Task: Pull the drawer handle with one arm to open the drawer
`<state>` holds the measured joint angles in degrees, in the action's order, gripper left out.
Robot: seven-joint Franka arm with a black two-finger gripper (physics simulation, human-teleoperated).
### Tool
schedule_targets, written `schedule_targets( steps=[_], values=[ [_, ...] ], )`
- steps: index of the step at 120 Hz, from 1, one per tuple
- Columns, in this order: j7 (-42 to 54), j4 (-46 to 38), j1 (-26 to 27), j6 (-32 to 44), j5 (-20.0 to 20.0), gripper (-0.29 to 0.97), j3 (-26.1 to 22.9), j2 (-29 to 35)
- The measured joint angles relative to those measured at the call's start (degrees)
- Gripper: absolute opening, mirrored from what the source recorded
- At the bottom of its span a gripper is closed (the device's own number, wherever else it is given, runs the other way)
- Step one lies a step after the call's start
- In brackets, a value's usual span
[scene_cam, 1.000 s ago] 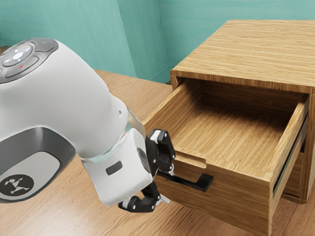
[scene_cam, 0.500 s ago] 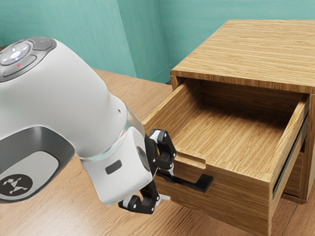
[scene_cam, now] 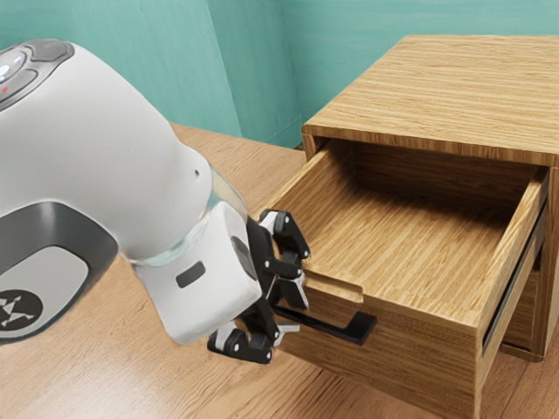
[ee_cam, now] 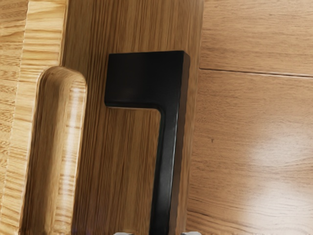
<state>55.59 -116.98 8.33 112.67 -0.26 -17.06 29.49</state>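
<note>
A wooden cabinet (scene_cam: 454, 87) stands on the table at the exterior view's right. Its top drawer (scene_cam: 402, 349) is pulled well out and its inside is bare. A black bar handle (scene_cam: 341, 327) runs along the drawer front. My gripper (scene_cam: 293, 316) is at the handle's end nearest the arm, open around it with one finger above the bar and one below. In the wrist view the handle (ee_cam: 168, 122) runs along the drawer front (ee_cam: 122, 176) straight toward my hand, and a silver fingertip (ee_cam: 190, 233) peeks in beside it.
The wooden tabletop (scene_cam: 131, 375) spreads under and behind the arm. A teal wall (scene_cam: 175, 52) closes the back. The cabinet has a lower part (scene_cam: 524, 323) under the open drawer at the right edge.
My arm has drawn back a little toward the exterior view's left, and the drawer with its handle has slid slightly further out with it. The fingers have drawn closer together around the handle.
</note>
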Motion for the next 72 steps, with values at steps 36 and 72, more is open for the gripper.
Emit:
schedule_targets(
  steps=[36, 72],
  values=[
    [-6.7, 5.8, 0.9, -7.5, 0.2, 0.57, -1.0, 0.1],
    [-32.4, 24.5, -3.3, -26.6, 3.8, 0.66, 8.1, -15.9]
  ],
)
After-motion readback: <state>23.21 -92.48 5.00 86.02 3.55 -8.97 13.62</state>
